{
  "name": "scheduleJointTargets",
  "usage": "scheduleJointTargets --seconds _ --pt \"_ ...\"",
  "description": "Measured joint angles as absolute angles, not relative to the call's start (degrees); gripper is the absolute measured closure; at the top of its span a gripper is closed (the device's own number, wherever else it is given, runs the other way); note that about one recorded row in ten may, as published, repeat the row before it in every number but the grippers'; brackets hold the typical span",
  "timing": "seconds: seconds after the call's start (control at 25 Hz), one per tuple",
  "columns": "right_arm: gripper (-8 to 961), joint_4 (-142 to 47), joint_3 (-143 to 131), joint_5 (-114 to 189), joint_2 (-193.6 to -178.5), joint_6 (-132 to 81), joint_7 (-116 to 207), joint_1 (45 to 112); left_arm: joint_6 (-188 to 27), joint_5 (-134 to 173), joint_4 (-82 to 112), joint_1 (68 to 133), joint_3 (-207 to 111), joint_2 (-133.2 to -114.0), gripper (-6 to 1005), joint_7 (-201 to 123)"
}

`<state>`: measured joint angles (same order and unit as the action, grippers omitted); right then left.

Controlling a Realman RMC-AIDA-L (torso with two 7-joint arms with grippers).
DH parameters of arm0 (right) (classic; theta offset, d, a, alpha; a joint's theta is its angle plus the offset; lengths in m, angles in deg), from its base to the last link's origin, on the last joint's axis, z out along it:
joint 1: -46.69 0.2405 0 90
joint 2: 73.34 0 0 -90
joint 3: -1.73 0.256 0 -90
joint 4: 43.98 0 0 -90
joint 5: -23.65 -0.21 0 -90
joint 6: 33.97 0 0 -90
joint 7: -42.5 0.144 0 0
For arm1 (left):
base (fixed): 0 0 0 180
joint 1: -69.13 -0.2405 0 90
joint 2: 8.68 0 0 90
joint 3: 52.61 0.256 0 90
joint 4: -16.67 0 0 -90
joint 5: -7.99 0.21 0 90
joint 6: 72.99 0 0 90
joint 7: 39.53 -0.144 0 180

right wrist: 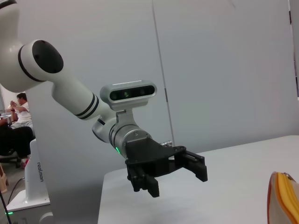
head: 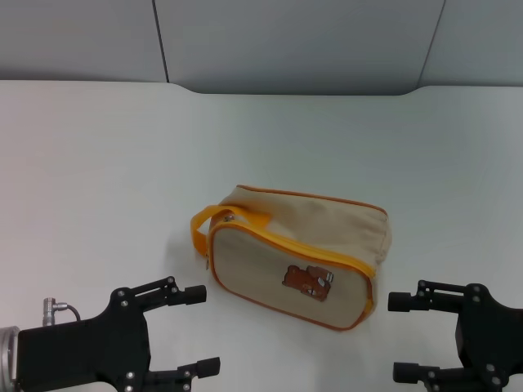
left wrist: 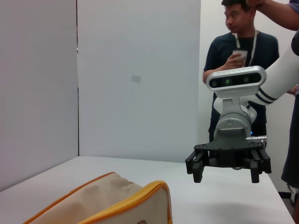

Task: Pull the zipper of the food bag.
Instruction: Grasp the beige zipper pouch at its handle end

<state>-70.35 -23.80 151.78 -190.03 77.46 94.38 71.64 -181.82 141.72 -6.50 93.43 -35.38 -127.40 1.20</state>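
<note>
The food bag (head: 302, 245), beige canvas with orange piping, lies at the middle of the white table. Its brown bear patch (head: 308, 282) faces up and towards me. The orange zipper (head: 327, 255) runs round the rim, and a small silver pull tab (head: 206, 263) hangs at the bag's left end under the orange loop handle (head: 214, 217). My left gripper (head: 203, 330) is open, low at the near left, apart from the bag. My right gripper (head: 398, 336) is open at the near right, just off the bag's right end. The bag also shows in the left wrist view (left wrist: 107, 200).
The white table (head: 98, 163) stretches back to grey wall panels. A man (left wrist: 243, 51) stands behind my right arm in the left wrist view. Another person (right wrist: 18, 112) sits far off in the right wrist view.
</note>
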Motion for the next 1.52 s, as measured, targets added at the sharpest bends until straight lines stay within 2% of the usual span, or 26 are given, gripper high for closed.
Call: scheduleJointTargets --seconds 0.36,0.68,1.08,1.28,1.52 --pt "172 -70.3 -23.7 151.8 -190.08 77.4 94.3 71.6 -180.1 141.2 -6.1 93.3 -36.0 -127.46 220 -0.2" --pt "173 -70.3 -23.7 151.8 -190.06 77.4 94.2 71.3 -165.1 134.6 1.3 93.2 -37.9 -127.53 248 -6.3" --pt "172 -70.3 -23.7 151.5 -190.18 76.8 94.2 71.1 -155.5 129.7 8.7 96.1 -38.1 -127.7 283 -9.9" --pt "173 -70.3 -23.7 151.3 -190.25 76.8 94.2 71.0 -147.8 128.2 13.5 99.9 -38.6 -127.86 301 -10.2" --pt "173 -70.3 -23.7 151.2 -190.24 76.5 94.2 70.9 -147.5 128.1 15.1 100.2 -41.0 -127.86 322 -11.3"
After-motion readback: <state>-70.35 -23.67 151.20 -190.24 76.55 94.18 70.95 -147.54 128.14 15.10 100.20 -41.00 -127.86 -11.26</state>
